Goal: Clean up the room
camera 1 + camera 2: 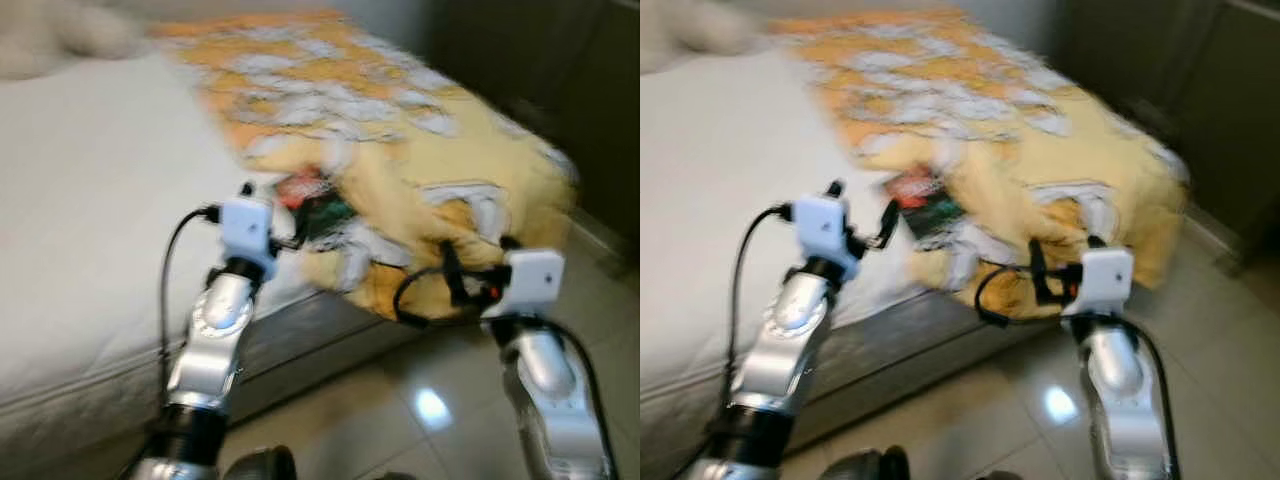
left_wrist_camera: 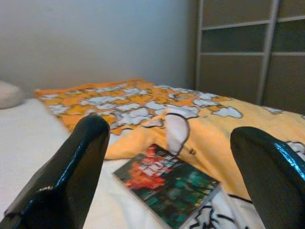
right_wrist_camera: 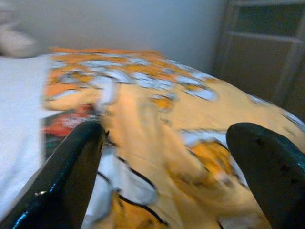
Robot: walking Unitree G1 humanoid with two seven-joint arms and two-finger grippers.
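Both our grippers, left gripper (image 2: 167, 143) and right gripper (image 3: 167, 138), gaped wide; a glossy flat book (image 2: 167, 185) lay at twelve o'clock beside the rumpled yellow blanket (image 1: 400, 150).

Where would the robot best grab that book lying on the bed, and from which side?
Probably by the book's near corner, the one toward the foot of the bed. It lies flat on the white sheet, partly against the rumpled yellow blanket, so the blanket side is crowded. The open left gripper already faces it from the sheet side; sliding one finger under that free edge looks easiest.
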